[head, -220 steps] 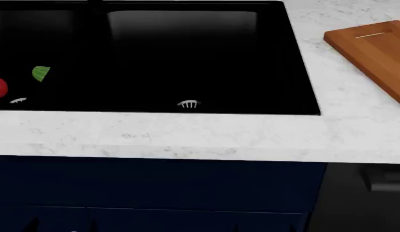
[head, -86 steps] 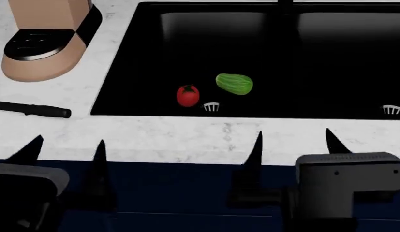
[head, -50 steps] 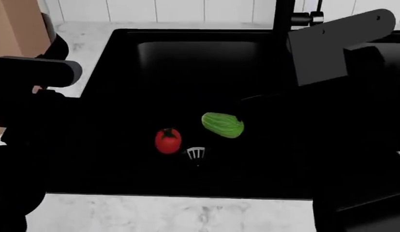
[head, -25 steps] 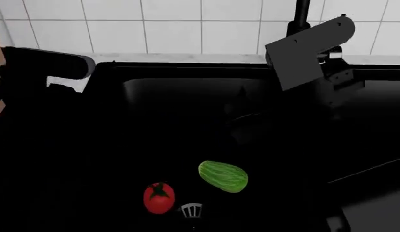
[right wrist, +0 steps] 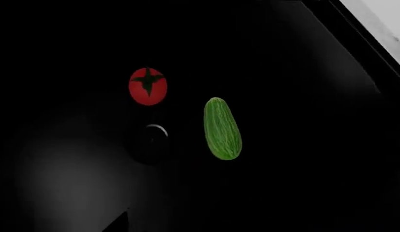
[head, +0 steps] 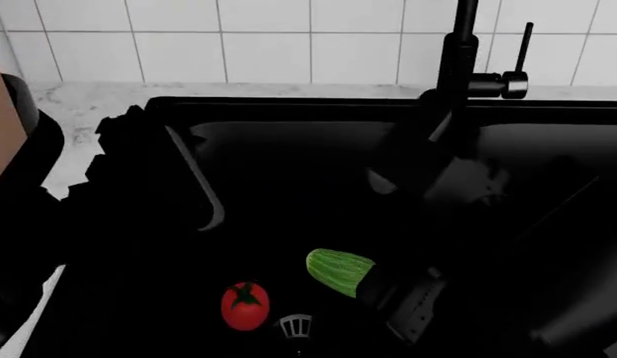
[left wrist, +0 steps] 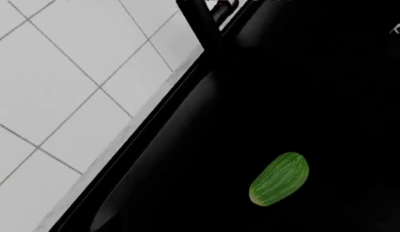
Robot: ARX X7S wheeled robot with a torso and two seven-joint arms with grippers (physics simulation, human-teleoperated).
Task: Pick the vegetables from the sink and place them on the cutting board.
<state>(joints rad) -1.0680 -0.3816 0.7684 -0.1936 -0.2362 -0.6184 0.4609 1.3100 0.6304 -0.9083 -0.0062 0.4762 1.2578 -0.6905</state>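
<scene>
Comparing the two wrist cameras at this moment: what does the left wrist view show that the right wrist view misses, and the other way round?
Only the left wrist view shows the white tiled wall and the base of the black faucet.

Only the right wrist view shows the tomato and a round drain close beside it.

Both show the green cucumber lying on the dark floor of the sink, untouched. Each view shows a dark tip of its own end effector.

Red tomato (right wrist: pixel 147 86), green cucumber (right wrist: pixel 222 128) just beside it, drain (right wrist: pixel 150 140) close by, black sink (right wrist: pixel 296 87).
</scene>
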